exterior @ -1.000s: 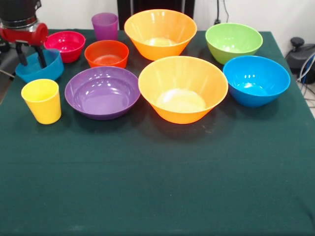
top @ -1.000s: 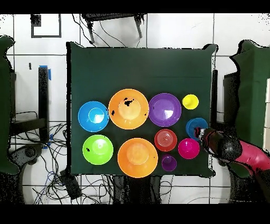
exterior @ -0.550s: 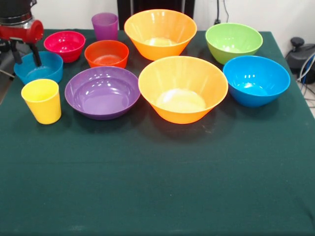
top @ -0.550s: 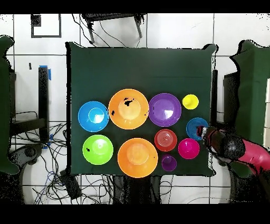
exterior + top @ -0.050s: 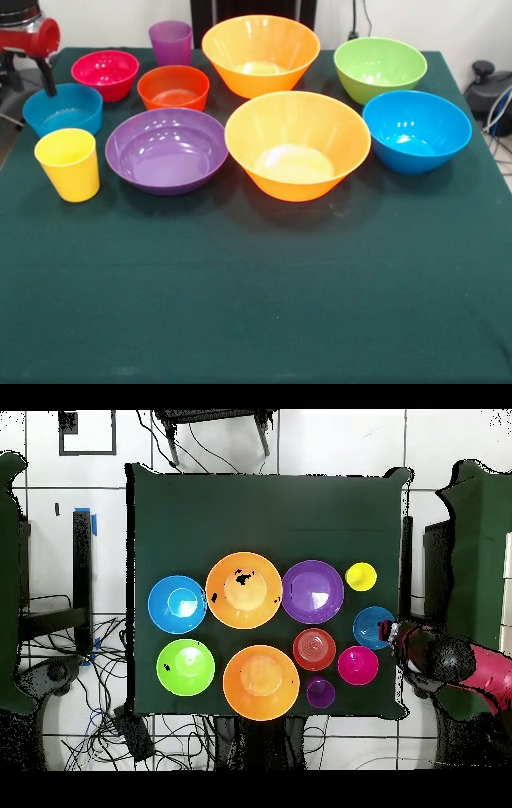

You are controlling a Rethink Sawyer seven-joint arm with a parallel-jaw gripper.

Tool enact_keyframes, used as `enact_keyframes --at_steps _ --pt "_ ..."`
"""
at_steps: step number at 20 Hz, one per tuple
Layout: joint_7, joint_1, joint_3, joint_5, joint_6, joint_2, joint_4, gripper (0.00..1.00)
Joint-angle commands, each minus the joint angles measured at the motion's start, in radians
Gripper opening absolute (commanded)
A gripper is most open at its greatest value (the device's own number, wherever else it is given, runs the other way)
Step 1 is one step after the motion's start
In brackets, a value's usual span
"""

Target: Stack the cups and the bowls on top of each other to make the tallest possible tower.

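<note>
Ten pieces: all single on the green desk [image 5: 256, 304], none stacked.
Teal bowl [image 5: 62, 109]: left edge, behind the yellow cup [image 5: 69, 164].
Neighbours: pink-red bowl [image 5: 105, 74], purple bowl [image 5: 167, 150].
Jaws [image 5: 32, 76]: above the teal bowl's rim, empty; spread unclear.

Bowls [image 5: 298, 144] glossy smooth plastic; purple cup [image 5: 170, 42] translucent plastic; table [image 5: 264, 296] covered in matt green cloth
</note>
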Motion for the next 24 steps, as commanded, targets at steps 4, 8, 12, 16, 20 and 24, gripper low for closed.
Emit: enact_keyframes --at_steps 4,8,12,16,20,24 --pt "-0.235 0.028 0.065 -0.054 0.09 0.032 -0.029 1.0" --pt "-0.249 0.021 0.063 -0.08 0.065 0.104 -0.074 1.0" --pt "-0.274 0.015 0.067 -0.088 0.07 0.138 -0.11 1.0" --pt "-0.287 0.01 0.07 -0.087 0.079 0.149 -0.122 1.0" --pt "-0.289 0.013 0.068 -0.097 0.074 0.157 -0.134 1.0" --pt "-0.303 0.014 0.07 -0.091 0.094 0.147 -0.141 1.0"
